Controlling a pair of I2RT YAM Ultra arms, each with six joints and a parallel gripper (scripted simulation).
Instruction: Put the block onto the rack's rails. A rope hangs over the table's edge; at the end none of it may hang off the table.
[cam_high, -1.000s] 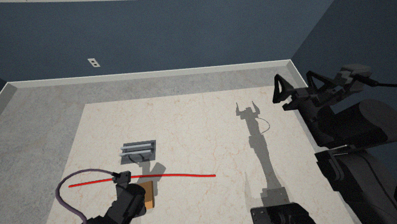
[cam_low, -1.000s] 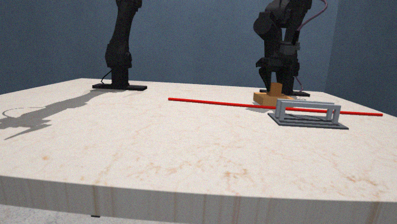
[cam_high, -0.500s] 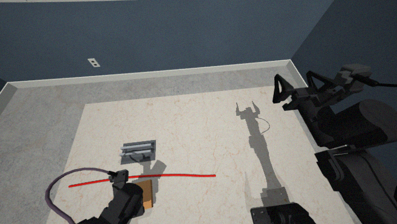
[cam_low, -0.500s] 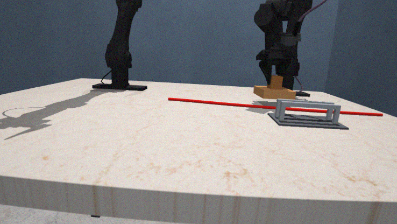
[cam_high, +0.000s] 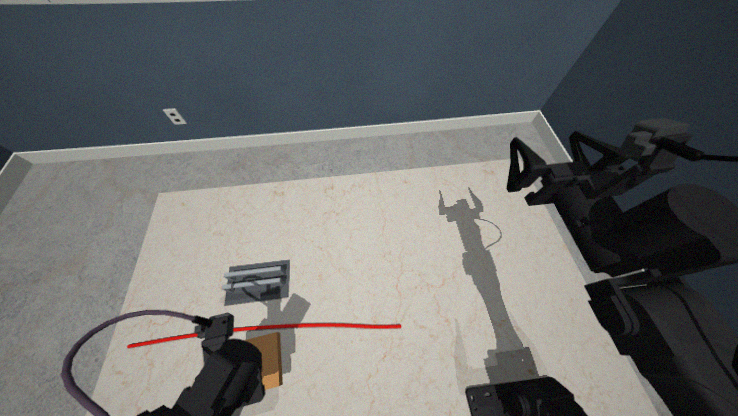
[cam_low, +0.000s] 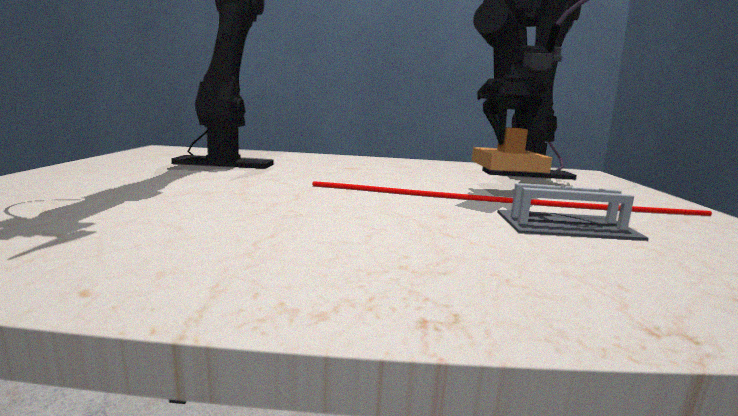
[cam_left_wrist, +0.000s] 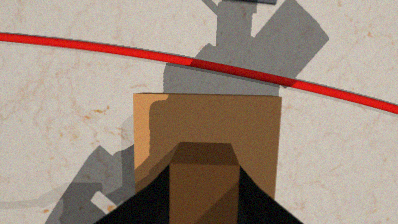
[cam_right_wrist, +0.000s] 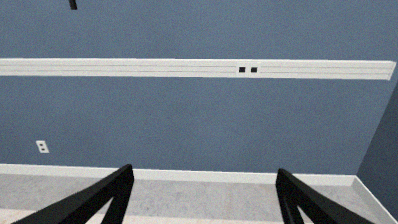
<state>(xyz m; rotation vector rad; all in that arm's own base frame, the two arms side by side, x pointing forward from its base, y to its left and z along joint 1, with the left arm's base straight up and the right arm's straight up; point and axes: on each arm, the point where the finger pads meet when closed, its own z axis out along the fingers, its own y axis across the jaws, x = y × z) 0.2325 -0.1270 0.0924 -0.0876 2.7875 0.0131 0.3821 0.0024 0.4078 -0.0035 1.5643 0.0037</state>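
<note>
The orange block (cam_high: 272, 356) (cam_low: 511, 161) (cam_left_wrist: 250, 120) is a flat slab with a square knob on top. My left gripper (cam_low: 515, 136) (cam_left_wrist: 204, 169) is shut on the knob and holds the block level above the table; its fingertips are hidden in the top view. The grey rack (cam_high: 281, 291) (cam_low: 578, 194) has raised rails on a dark base, and nothing rests on them. The red rope (cam_high: 335, 325) (cam_low: 392, 191) (cam_left_wrist: 115, 48) lies on the table between block and rack, both ends on the top. My right gripper (cam_high: 545, 138) (cam_right_wrist: 203, 173) is open and empty, raised far from the block.
The pale marble table (cam_high: 361, 232) (cam_low: 258, 289) carries both arms. The rope's end (cam_high: 129, 346) (cam_low: 709, 212) is near the table's side edge, on the rack's side. The left arm's shadow falls across the rope and rack. Blue walls stand around the room.
</note>
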